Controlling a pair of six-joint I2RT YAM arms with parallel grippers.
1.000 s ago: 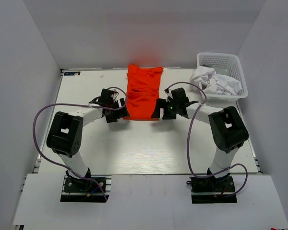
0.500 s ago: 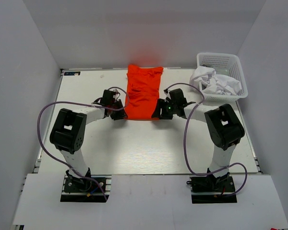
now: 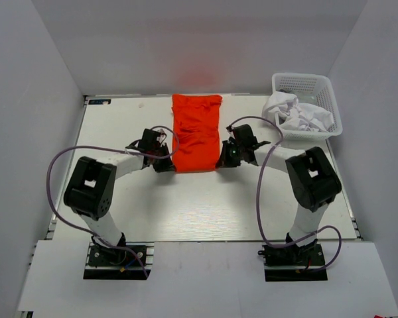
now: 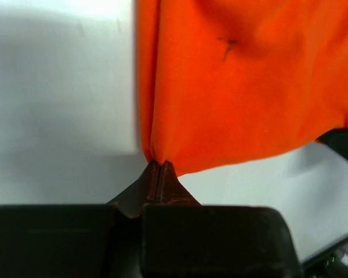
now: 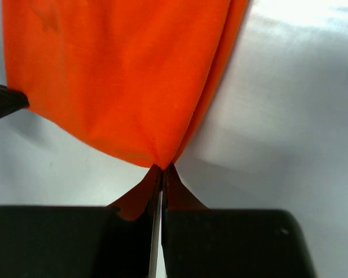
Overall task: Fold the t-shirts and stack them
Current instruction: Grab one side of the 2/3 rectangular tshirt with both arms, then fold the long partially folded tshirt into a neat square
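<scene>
Top external, orange-red t-shirt (image 3: 196, 132), long axis running near-to-far

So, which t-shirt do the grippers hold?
The orange-red t-shirt, pinched at its near corners by the left gripper and right gripper; the white t-shirts lie in the basket.

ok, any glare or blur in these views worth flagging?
Top external: even light, sharp, faint orange tint on the back wall above the orange t-shirt. Left wrist: table blown out along the top edge, cloth soft. Right wrist: glare on the table top right.
</scene>
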